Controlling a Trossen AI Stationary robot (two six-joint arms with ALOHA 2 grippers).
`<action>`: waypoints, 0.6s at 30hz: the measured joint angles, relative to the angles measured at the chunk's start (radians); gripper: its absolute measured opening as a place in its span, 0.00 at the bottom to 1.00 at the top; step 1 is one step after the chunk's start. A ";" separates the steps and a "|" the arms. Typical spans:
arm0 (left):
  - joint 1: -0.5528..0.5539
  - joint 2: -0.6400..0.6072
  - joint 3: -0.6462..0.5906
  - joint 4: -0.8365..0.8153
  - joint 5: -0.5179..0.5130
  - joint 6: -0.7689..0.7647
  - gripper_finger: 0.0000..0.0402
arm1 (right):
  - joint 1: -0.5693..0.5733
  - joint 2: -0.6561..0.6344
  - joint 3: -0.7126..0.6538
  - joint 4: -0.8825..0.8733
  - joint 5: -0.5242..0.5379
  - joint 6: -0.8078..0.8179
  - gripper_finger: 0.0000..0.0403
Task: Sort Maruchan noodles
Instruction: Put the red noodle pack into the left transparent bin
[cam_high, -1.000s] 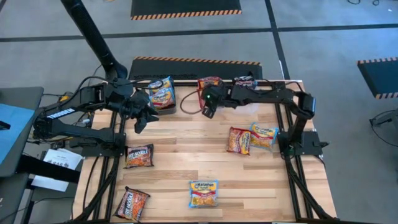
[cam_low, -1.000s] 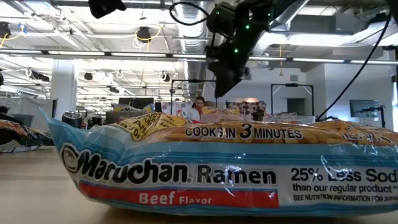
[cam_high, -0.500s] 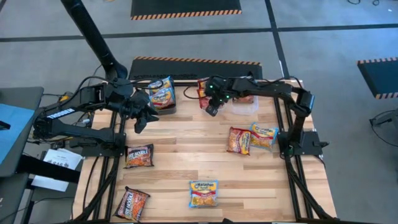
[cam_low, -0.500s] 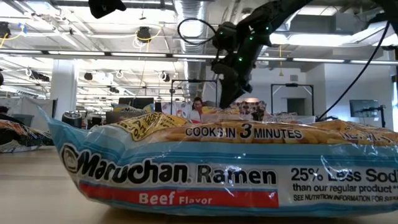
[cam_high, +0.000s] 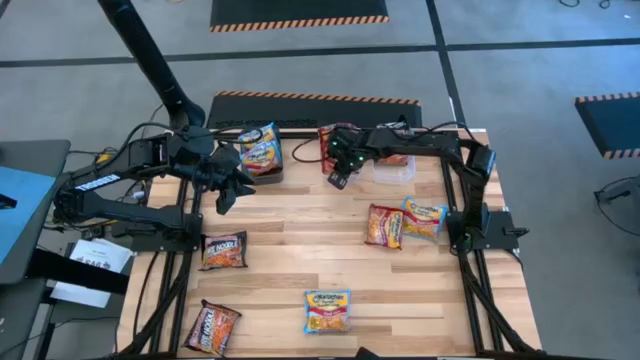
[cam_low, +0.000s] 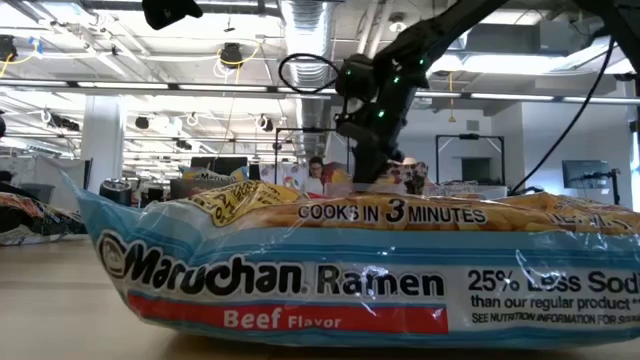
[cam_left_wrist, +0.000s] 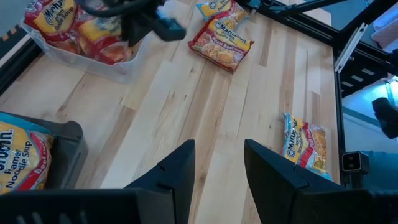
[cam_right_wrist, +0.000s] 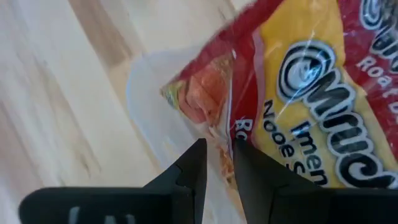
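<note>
Flat square plastic ramen packets, glossy and crinkled, lie in several places: red/orange ones heaped in a clear plastic bin (cam_left_wrist: 121, 65) at the far edge of the wooden slatted table (cam_high: 300, 250), light blue/yellow ones in a dark bin (cam_high: 268, 172) beside it, and others loose on the boards. The red/orange packet (cam_right_wrist: 311, 112) filling the right wrist view lies over the clear bin's rim. Such a packet is judged light, slippery in its film, with a brittle noodle block inside that would crack under a hard squeeze; the crimped end seam or a thin edge offers the safest hold. The right gripper (cam_right_wrist: 217, 165) hangs over the clear bin's near corner, its fingers drawn narrow with a slim gap, the red/orange packet's edge pinched between them. The left gripper (cam_left_wrist: 217, 168) hovers above bare boards beside the dark bin, jaws moderately parted and empty. A light blue/yellow beef packet (cam_low: 340, 270) fills the low view's foreground
</note>
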 joint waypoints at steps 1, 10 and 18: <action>0.000 0.000 0.000 0.000 0.000 0.000 0.31 | 0.001 0.009 0.002 0.014 0.000 0.002 0.25; 0.000 0.000 0.000 -0.001 0.000 0.000 0.31 | -0.005 0.031 -0.001 0.057 0.101 0.001 0.25; 0.000 0.000 0.000 -0.001 0.000 0.000 0.31 | -0.022 0.031 -0.001 0.103 0.136 -0.024 0.25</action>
